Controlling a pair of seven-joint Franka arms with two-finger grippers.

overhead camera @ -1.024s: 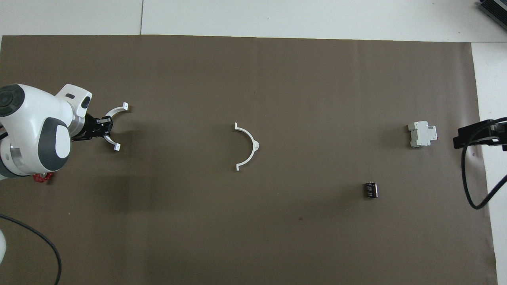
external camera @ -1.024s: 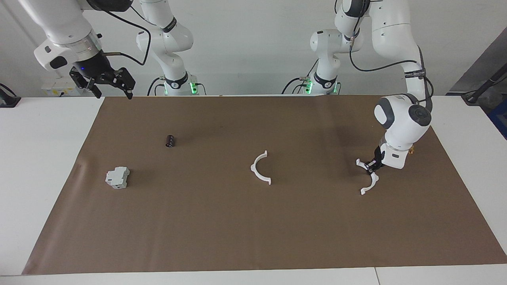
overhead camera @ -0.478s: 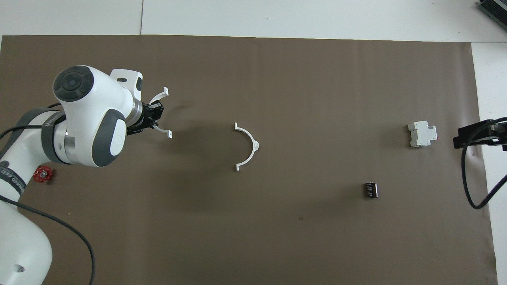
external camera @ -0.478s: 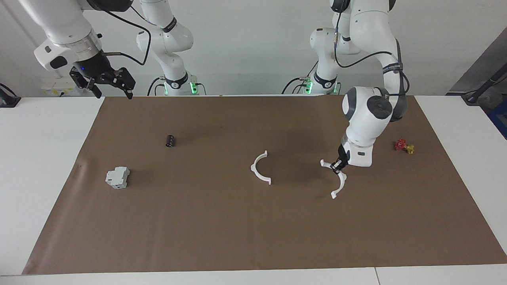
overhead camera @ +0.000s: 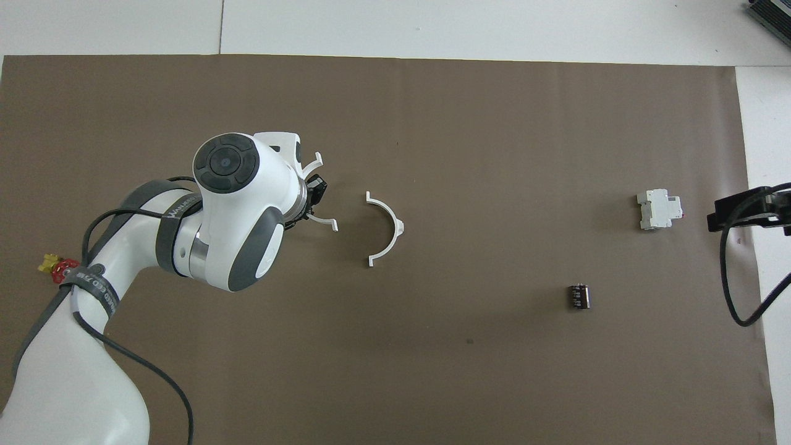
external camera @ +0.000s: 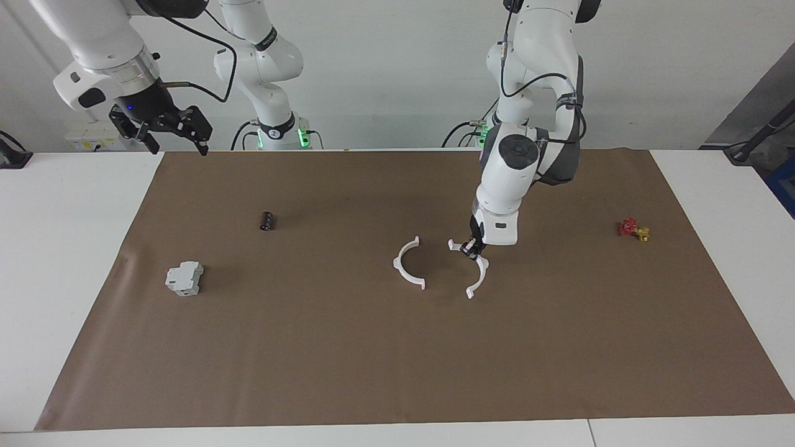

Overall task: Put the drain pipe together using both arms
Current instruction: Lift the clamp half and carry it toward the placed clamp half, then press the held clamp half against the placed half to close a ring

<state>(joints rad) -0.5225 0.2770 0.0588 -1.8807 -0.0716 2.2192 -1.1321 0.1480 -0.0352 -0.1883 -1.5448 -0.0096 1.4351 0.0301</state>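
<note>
Brown paper covers a white table before a pale wall, with both Franka bases at the twelve o'clock edge of the facing view. Near the middle of the paper, the left gripper pinches one white half-ring, fingers pressed onto the arc near its middle. Its open side faces nine o'clock in that view, toward the second half-ring. That second arc lies flat on the paper, its open side facing three o'clock, so the two curves face each other. A gap of bare paper separates their tabs. Whether the held arc touches the paper cannot be told.

From overhead, the left arm's wrist hides much of the held half-ring, which sits at nine o'clock from the loose half-ring.

At ten o'clock in the facing view, the right gripper waits in the air over the paper's corner, its fingers spread and holding nothing.

Elsewhere on the paper lie a grey-white box and a dark cylinder toward the right arm's end. A red-and-yellow valve lies toward the left arm's end.
</note>
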